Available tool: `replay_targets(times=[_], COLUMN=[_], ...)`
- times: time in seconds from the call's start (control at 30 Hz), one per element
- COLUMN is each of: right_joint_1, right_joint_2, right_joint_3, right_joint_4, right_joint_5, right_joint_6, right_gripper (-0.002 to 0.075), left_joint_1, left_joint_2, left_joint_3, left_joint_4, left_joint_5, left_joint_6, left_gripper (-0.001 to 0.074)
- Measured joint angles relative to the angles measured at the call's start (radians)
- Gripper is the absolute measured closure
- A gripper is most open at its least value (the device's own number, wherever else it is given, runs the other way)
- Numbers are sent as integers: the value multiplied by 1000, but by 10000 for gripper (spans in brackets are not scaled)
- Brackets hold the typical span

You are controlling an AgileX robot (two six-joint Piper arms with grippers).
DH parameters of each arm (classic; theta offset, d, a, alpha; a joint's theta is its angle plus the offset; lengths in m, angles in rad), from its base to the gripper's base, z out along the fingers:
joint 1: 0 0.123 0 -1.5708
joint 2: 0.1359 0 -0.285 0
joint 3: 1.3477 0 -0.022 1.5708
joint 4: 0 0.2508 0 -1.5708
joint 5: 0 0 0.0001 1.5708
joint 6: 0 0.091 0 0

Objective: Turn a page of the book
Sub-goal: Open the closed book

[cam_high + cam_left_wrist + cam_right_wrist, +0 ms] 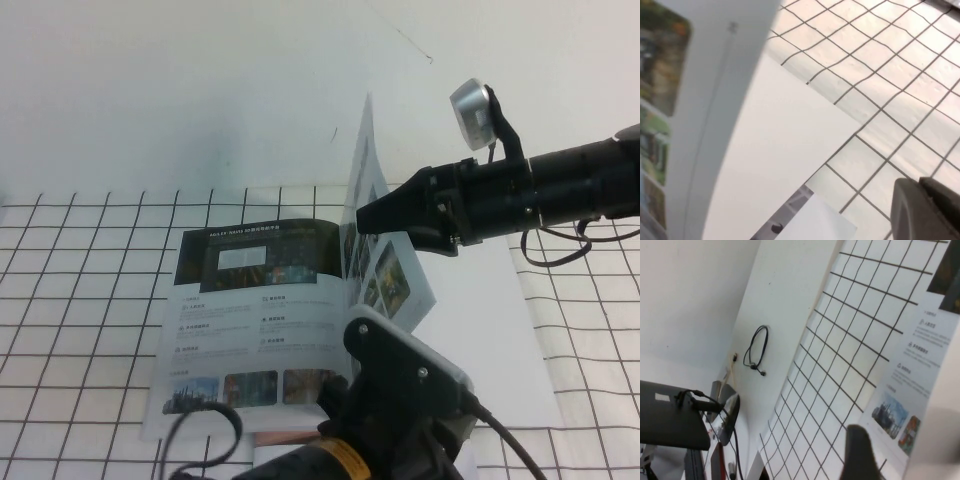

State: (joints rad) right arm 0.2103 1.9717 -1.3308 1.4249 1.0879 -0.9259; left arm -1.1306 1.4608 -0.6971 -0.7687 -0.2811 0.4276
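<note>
High view: one book (255,320) lies open on a white cloth (80,300) ruled with a dark grid, and everything else is placed against that book. Its flat sheet carries one dark banner picture at the far edge, six small icon-and-text blocks in two columns below it, and a row of three small colour photos along the near edge. One page (372,225) stands nearly upright from the spine at the book's right side, curling at its top, its printed face showing several small colour photos. Two arms are in sight. The right gripper (365,215) reaches in from the right of the book at the height of the raised page, its black tip touching or just beside the sheet's right face; its jaws stand apart, and the pictures do not show them clamped on the paper. The left gripper (335,405) sits at the book's near right corner, hidden under its own wrist housing, so I cannot tell how its fingers stand. In the left wrist view, the lifted page (670,100) fills one side with the plain white sheet (780,165) beneath it lying on the grid. In the right wrist view, one dark finger (857,452) shows near the book's flat sheet (910,395), and beyond the cloth one coiled black cable (756,350) lies on the bare table (785,300). No container appears in any view.
</note>
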Motion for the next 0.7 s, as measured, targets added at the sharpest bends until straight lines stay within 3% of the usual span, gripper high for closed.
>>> replay_targets(times=[0.37,0.53,0.7], right_joint_1=[31,32,32], right_joint_2=[-2,-38,-106], right_joint_3=[0,2,2], right_joint_4=[55,55,55], right_joint_5=[55,76,83], right_joint_6=[-15,-38,-83], right_gripper=[298,298,310], left_joint_1=[-37,-37,-37], left_joint_2=[134,134,134], left_joint_3=[0,-2,-2], left_joint_4=[-268,-338,-523], left_joint_5=[-300,-330,-344], left_joint_6=[2,2,62], left_gripper=[738,737,737])
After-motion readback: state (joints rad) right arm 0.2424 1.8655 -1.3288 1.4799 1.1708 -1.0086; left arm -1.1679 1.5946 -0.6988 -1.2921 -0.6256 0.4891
